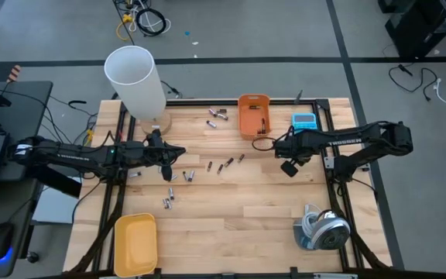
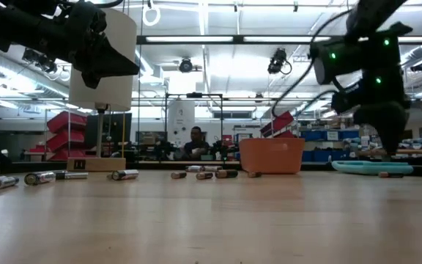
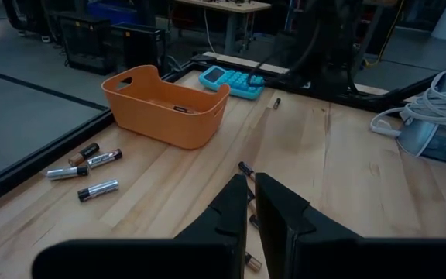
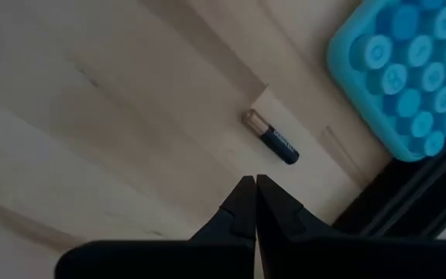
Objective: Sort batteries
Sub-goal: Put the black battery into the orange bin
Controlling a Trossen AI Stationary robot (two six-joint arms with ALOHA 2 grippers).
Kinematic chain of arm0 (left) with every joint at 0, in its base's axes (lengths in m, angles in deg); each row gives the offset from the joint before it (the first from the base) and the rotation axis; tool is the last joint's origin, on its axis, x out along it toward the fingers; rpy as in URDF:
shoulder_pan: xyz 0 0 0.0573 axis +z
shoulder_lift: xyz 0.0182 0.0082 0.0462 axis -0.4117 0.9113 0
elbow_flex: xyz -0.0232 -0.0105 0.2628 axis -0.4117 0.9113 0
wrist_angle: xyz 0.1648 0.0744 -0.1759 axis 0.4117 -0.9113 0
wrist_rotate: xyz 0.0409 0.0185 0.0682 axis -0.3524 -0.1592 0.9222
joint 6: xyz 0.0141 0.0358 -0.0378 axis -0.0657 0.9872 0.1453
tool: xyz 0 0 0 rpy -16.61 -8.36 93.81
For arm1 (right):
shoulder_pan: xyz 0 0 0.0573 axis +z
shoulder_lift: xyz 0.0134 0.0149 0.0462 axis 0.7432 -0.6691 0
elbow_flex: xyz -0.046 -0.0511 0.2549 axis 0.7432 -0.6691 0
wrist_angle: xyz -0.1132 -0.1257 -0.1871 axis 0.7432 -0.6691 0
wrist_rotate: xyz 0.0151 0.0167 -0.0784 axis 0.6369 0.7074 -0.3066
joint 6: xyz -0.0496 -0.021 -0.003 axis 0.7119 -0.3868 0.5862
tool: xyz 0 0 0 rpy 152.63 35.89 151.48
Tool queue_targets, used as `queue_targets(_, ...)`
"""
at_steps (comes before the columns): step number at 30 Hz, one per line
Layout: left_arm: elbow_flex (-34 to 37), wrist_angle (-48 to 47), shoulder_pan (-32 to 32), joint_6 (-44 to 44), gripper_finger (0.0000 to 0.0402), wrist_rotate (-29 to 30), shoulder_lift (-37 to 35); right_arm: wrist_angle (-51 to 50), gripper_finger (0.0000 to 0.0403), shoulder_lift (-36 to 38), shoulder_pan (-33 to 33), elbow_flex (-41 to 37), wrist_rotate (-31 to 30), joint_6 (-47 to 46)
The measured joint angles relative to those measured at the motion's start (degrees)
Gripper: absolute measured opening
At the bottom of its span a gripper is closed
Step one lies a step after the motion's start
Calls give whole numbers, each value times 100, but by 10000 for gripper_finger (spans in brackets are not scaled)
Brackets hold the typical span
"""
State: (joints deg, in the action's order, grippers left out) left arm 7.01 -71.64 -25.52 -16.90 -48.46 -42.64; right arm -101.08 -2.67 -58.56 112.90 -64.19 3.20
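Only the orange bin (image 1: pixel 253 115) holds batteries (image 1: pixel 260 125); both end effectors, left (image 1: pixel 169 173) and right (image 1: pixel 288 168), are clenched empty.

I count several groups of batteries (image 1: pixel 217 115) on the table, all lying flat on their sides. One cluster lies at the far edge, just left of the orange bin (image 1: pixel 254 115), silvery and dark cells mixed. A loose row (image 1: pixel 224 164) lies mid-table, scattered at varied angles. Another few (image 1: pixel 169 198) lie nearer, toward my left side. At least one dark cell (image 1: pixel 259 126) lies inside the bin. A single dark cell with a brass-coloured end (image 4: pixel 270 136) lies apart, beside the blue calculator (image 4: pixel 406 70), not touching it.
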Motion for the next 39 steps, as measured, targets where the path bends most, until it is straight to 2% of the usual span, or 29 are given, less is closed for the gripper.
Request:
queue_targets(6, 0, 20, -2, 2, 30, 0, 0, 547, 0, -2, -181, -487, -9, 743)
queue_targets(14, 2, -24, -1, 2, 30, 0, 0, 705, 10, -2, -333, -443, -7, 1005)
queue_targets(25, 0, -127, -1, 33, 30, 0, -1, 912, 73, -2, -483, -443, -64, 1281)
queue_targets(32, 1, -130, -2, 42, 30, 0, 0, 865, 117, -6, -834, -443, 8, 262)
queue_targets(39, 2, -129, -2, 44, 30, 0, 0, 896, 138, -17, -887, -443, -15, 878)
